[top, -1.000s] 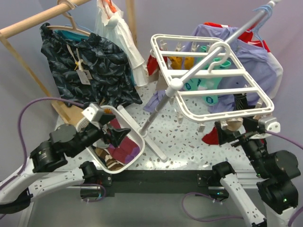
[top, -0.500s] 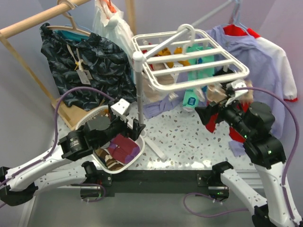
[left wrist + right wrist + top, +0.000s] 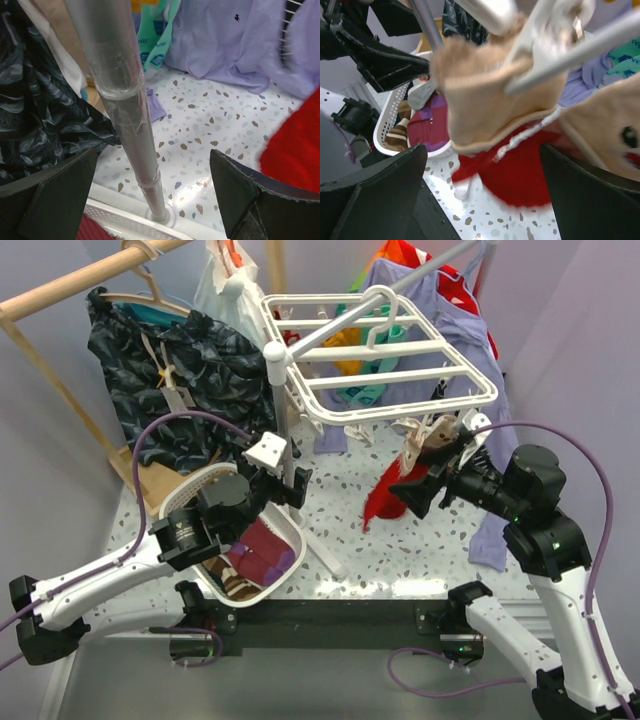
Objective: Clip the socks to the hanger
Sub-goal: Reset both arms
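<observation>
The white grid hanger hangs high at centre. A red sock with a tan cuff dangles from a clip on its near edge. In the right wrist view a white clip pinches that tan cuff, the red part hangs below, and a second tan cuff shows to the right. My right gripper is open, with a finger on each side of the hanging sock. My left gripper is open around the rack's grey pole.
A white laundry basket with mixed cloth stands below my left gripper. A dark patterned garment hangs from a wooden rail at the left. A lavender shirt and teal socks hang behind the hanger.
The hanger has swung left and back. My right gripper sank a little and moved left to the clipped sock. My left gripper moved from the basket to the pole.
</observation>
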